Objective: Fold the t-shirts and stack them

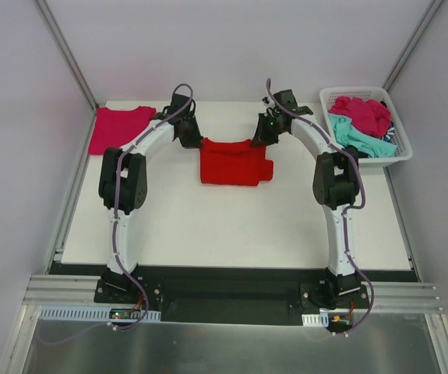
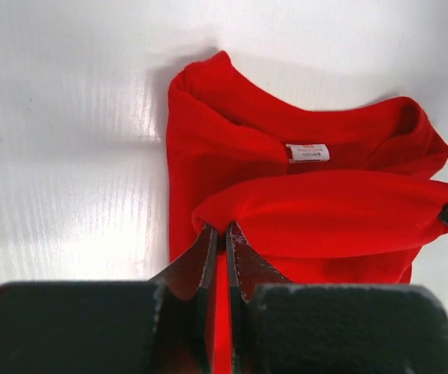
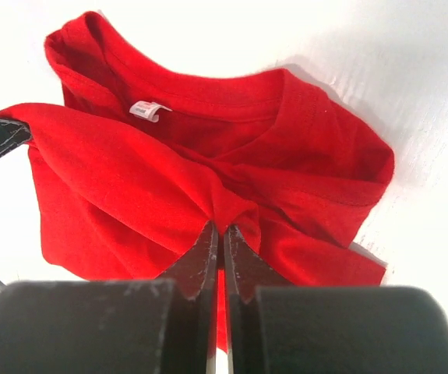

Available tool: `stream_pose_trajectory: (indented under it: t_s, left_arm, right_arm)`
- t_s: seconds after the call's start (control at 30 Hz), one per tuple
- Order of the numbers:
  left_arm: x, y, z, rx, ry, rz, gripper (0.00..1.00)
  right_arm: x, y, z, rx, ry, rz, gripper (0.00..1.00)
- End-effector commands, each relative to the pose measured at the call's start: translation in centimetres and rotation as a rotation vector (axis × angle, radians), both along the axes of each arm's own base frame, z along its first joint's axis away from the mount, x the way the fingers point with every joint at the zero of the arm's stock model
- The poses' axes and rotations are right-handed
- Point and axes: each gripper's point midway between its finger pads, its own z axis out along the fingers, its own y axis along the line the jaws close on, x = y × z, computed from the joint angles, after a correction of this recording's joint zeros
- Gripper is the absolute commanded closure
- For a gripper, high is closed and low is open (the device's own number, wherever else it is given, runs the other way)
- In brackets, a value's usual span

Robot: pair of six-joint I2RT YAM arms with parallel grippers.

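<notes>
A bright red t-shirt (image 1: 235, 162) lies partly folded at the back middle of the white table, collar and label facing up (image 2: 286, 195) (image 3: 208, 140). My left gripper (image 1: 188, 137) (image 2: 217, 227) is shut on the shirt's folded-over edge at its left corner. At the right corner of that same edge, my right gripper (image 1: 261, 134) (image 3: 220, 226) is shut too, and the cloth between them is lifted into a band over the shirt. A magenta-pink t-shirt (image 1: 118, 128) lies flat at the back left. More t-shirts, magenta (image 1: 361, 113) and teal (image 1: 356, 139), sit heaped in the basket.
The white lattice basket (image 1: 352, 90) stands at the table's back right corner. Grey walls close in the table on the left, back and right. Bare table surface (image 1: 208, 226) spreads in front of the red shirt, between the two arms.
</notes>
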Motion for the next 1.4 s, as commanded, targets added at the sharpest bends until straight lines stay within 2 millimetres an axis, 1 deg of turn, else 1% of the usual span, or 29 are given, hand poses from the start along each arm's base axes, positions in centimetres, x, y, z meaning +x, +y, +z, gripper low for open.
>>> stream_pose_trajectory:
  t_s: [0.0,0.17,0.33,0.37,0.47,0.57,0.63,0.67,0.7,0.73,0.77,0.8,0.83,0.87,0.9,0.93,0.97,1.0,1.03,1.07,1.1,1.13,1.17,1.2,1.23,1.27,1.3,1.33,1.37]
  left_arm:
    - [1.5,1.2,2.1,0.037,-0.066,0.008,1.00]
    - [4.0,2.4,4.0,0.052,-0.138,0.021,1.00]
    - [5.1,2.7,5.0,0.057,-0.176,0.019,1.00]
    - [5.7,2.7,5.4,0.058,-0.193,0.020,1.00]
    - [6.9,2.7,6.2,0.049,-0.225,0.011,1.00]
    - [7.6,2.6,6.7,0.054,-0.251,0.002,1.00]
    - [7.6,2.5,7.1,0.050,-0.260,-0.004,1.00]
    - [7.3,2.5,7.7,0.045,-0.266,-0.006,1.00]
    - [6.9,2.5,8.0,0.038,-0.264,-0.007,1.00]
    - [6.3,2.4,7.5,0.031,-0.250,-0.008,1.00]
    - [5.7,2.3,9.0,0.020,-0.273,-0.009,1.00]
    - [5.3,2.3,9.4,0.013,-0.278,-0.010,1.00]
    - [4.8,2.1,9.8,0.008,-0.281,-0.009,1.00]
    - [3.6,1.9,10.5,0.001,-0.288,-0.018,1.00]
    - [2.9,1.7,10.9,-0.001,-0.289,-0.023,1.00]
    - [2.2,1.5,11.4,-0.006,-0.293,-0.028,1.00]
    - [0.6,1.4,12.4,-0.017,-0.300,-0.041,1.00]
    - [-0.4,0.8,12.8,-0.020,-0.301,-0.054,1.00]
    - [-1.3,0.6,13.3,-0.023,-0.304,-0.057,1.00]
    - [-3.2,0.6,14.0,-0.031,-0.306,-0.065,1.00]
    - [-4.4,0.2,14.3,-0.033,-0.307,-0.075,1.00]
    - [-5.6,0.1,14.5,-0.042,-0.297,-0.069,1.00]
    - [-7.6,0.4,14.8,-0.054,-0.294,-0.075,1.00]
    - [-9.0,0.3,14.8,-0.059,-0.286,-0.082,1.00]
    - [-10.7,0.4,13.4,-0.064,-0.244,-0.076,1.00]
    - [-12.3,0.6,15.1,-0.084,-0.281,-0.081,1.00]
    - [-13.5,0.7,15.2,-0.086,-0.278,-0.080,1.00]
    - [-15.1,0.6,14.1,-0.088,-0.247,-0.081,1.00]
    - [-16.6,0.9,15.5,-0.100,-0.284,-0.083,1.00]
  right_arm:
    - [1.0,-0.9,2.0,0.008,-0.068,0.000,0.99]
    - [2.4,-1.0,3.7,0.022,-0.137,0.014,0.99]
    - [3.3,-1.1,5.3,0.029,-0.197,0.045,0.99]
    - [3.7,-1.1,5.9,0.028,-0.219,0.045,0.99]
    - [4.4,-1.3,6.4,0.042,-0.234,0.042,0.99]
    - [4.4,-1.0,7.1,0.050,-0.266,0.070,0.99]
    - [4.1,-1.2,6.9,0.040,-0.270,0.080,0.99]
    - [3.6,-1.3,7.8,0.038,-0.283,0.083,0.99]
    - [3.0,-1.4,7.0,0.028,-0.264,0.087,0.99]
    - [2.5,-1.3,7.1,0.022,-0.271,0.095,0.99]
    - [1.9,-1.0,7.3,0.016,-0.275,0.103,0.99]
    - [1.3,-1.0,8.9,0.015,-0.306,0.102,0.99]
    - [0.3,-1.0,7.9,0.009,-0.283,0.108,0.99]
    - [-0.6,-0.5,8.2,0.012,-0.286,0.121,0.99]
    - [-1.4,-0.6,9.7,0.010,-0.313,0.113,0.99]
    - [-2.6,-0.5,8.8,0.003,-0.288,0.121,0.99]
    - [-3.9,0.0,9.1,0.001,-0.288,0.137,0.99]
    - [-4.6,0.0,9.2,-0.013,-0.292,0.133,0.99]
    - [-5.7,0.1,11.3,-0.006,-0.330,0.136,0.99]
    - [-7.5,0.5,10.2,-0.016,-0.298,0.153,0.99]
    - [-8.4,0.4,10.4,-0.026,-0.297,0.143,0.99]
    - [-9.8,0.2,12.2,-0.017,-0.326,0.142,0.99]
    - [-11.5,0.3,11.2,-0.024,-0.294,0.154,0.99]
    - [-12.6,0.0,11.4,-0.034,-0.289,0.143,0.99]
    - [-14.0,-0.3,12.9,-0.027,-0.312,0.137,0.99]
    - [-15.6,-0.6,12.0,-0.049,-0.289,0.141,0.99]
    - [-16.6,-0.9,12.1,-0.050,-0.283,0.131,0.99]
    - [-17.6,-1.1,12.2,-0.051,-0.277,0.127,0.99]
    - [-19.2,-1.4,13.6,-0.037,-0.310,0.125,0.99]
